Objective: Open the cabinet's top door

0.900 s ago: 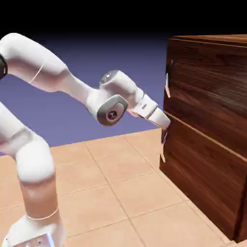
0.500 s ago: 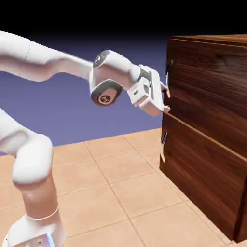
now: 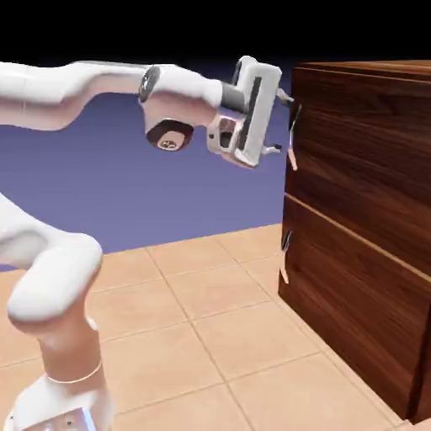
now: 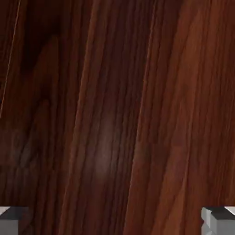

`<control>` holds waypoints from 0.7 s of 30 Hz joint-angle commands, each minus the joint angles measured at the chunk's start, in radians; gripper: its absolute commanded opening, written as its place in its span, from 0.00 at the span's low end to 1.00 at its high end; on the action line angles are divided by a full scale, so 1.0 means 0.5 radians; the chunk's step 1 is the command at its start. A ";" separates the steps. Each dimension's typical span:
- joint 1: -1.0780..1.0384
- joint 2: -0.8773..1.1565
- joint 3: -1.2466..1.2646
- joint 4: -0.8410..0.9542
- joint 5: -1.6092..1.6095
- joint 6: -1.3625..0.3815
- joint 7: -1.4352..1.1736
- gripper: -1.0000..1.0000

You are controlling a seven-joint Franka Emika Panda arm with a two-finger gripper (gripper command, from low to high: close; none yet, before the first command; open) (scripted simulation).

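Lining up on the top door's handle

The end effector (image 3: 275, 125), fingers spread and nothing between them, points at the cabinet (image 3: 353, 227). Just ahead of it is the top door (image 3: 362, 143); the upper handle (image 3: 293, 145) appears close beside the lower fingertip. Best to centre the handle between the fingers before easing in, then close squarely and pull gently outward; a finger could knock the handle.

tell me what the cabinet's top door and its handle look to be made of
The top door looks like dark red-brown wood or a wood veneer, slightly glossy: long grain streaks run across it, and a soft sheen shows in the hand view. Its handle may be metal, smooth and shiny, going by its dark-to-pale shading; painted plastic is possible.
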 commanded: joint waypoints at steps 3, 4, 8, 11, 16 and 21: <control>-0.107 -0.056 0.122 0.058 0.261 -0.008 0.149 0.50; -0.143 -0.075 0.162 0.078 0.348 -0.011 0.199 0.50; -0.286 -0.150 0.324 0.156 0.696 -0.021 0.398 0.50; -0.393 -0.207 0.446 0.214 0.957 -0.029 0.547 0.50; -0.572 -0.300 0.648 0.311 1.392 -0.043 0.796 0.50; -0.751 -0.394 0.851 0.409 1.827 -0.056 1.045 0.50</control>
